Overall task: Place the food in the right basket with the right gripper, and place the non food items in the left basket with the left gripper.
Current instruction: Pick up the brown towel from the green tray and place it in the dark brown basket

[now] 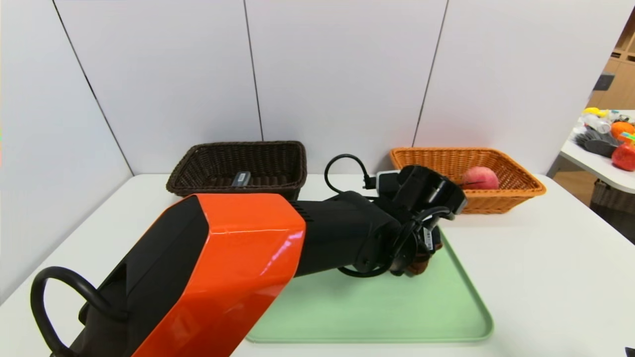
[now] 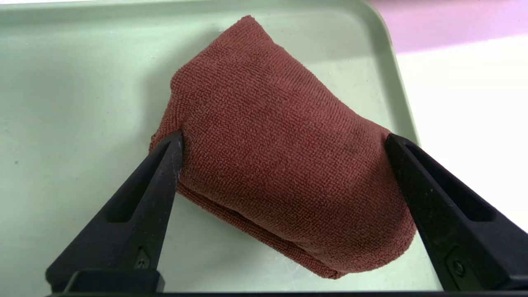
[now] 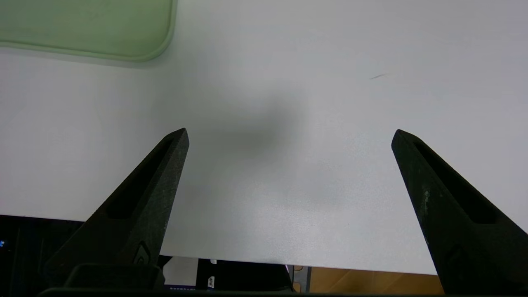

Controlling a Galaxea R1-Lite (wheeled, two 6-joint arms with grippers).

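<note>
Two-fingered and wide open at the left gripper [image 2: 284, 138], with the folded brown cloth [image 2: 280, 165] between the fingertips, right up against the edges of the fabric; whether in contact or barely apart, cannot tell. Reaches down over the green tray [image 1: 377, 317], toward the far corner on the robot's right. Lying there on the tray, beneath that gripper: the same cloth, with a fold showing along one side. Stretching back from the wrist, across much of the tray in the head view: the orange and black left arm [image 1: 253, 238]. Farther out, beyond the tray on the left, at the dark brown basket [image 1: 238, 191]: holds a small grey item [image 1: 241, 179], lying inside. Beyond the tray on the right, at the orange wicker basket [image 1: 501, 202]: holds a pinkish-red round fruit [image 1: 480, 177]. Over the white table [image 3: 280, 198], near a corner of the tray and well apart from the cloth, at the right gripper [image 3: 291, 130]: also wide open, with bare tabletop between the fingers. Off to the far right, past the table edge: assorted things on a white side table [image 1: 603, 172], including something red and round [image 1: 624, 157].
</note>
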